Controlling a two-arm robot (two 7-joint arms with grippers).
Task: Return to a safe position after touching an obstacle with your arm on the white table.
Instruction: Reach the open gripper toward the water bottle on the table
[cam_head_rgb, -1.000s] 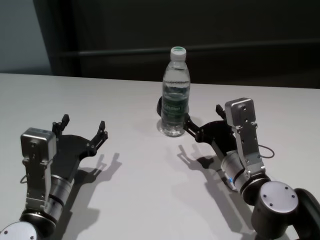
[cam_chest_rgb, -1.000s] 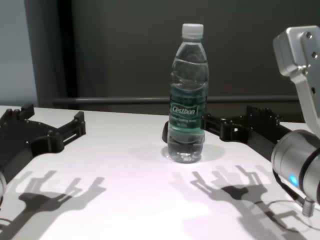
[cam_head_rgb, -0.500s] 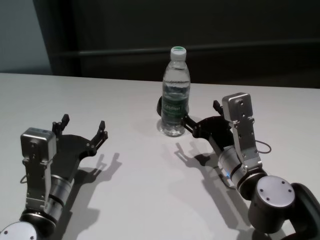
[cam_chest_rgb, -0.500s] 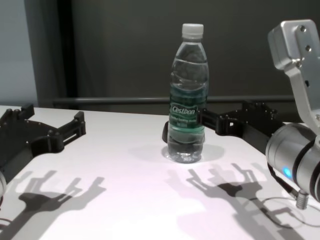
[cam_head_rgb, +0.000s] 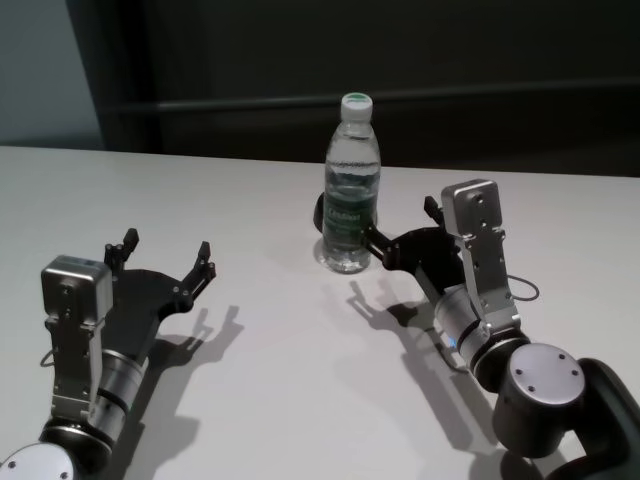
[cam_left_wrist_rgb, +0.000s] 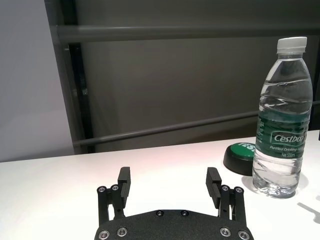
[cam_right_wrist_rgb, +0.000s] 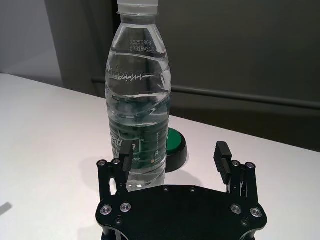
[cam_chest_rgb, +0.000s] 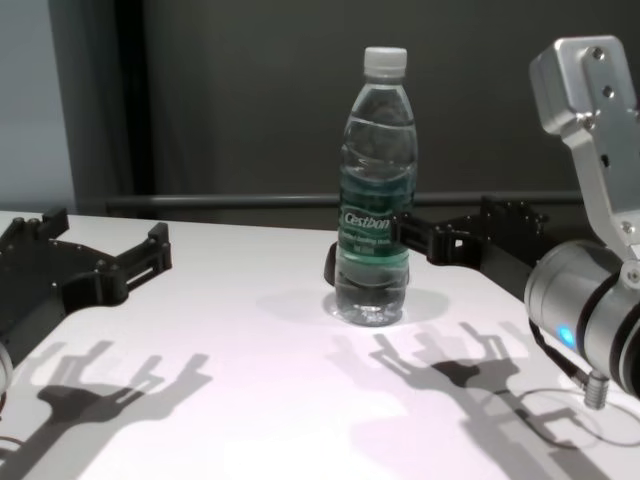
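Observation:
The obstacle, a clear water bottle (cam_head_rgb: 350, 190) with a white cap and a green Cestbon label, stands upright on the white table (cam_head_rgb: 280, 400). It also shows in the chest view (cam_chest_rgb: 377, 200), the left wrist view (cam_left_wrist_rgb: 282, 115) and the right wrist view (cam_right_wrist_rgb: 140, 110). My right gripper (cam_head_rgb: 400, 225) is open and empty just right of the bottle. One of its fingers (cam_right_wrist_rgb: 125, 157) lies against the bottle's lower side. My left gripper (cam_head_rgb: 167, 245) is open and empty, low over the table at the left, well apart from the bottle.
A small dark button with a green top (cam_right_wrist_rgb: 176, 145) sits on the table right behind the bottle. A dark wall with a horizontal rail (cam_head_rgb: 250, 100) runs behind the table's far edge. A thin cable (cam_head_rgb: 520, 292) hangs by my right wrist.
My right arm has swung left toward the bottle, and its near finger now reaches the bottle's side. The bottle still stands in place. The left arm has not moved.

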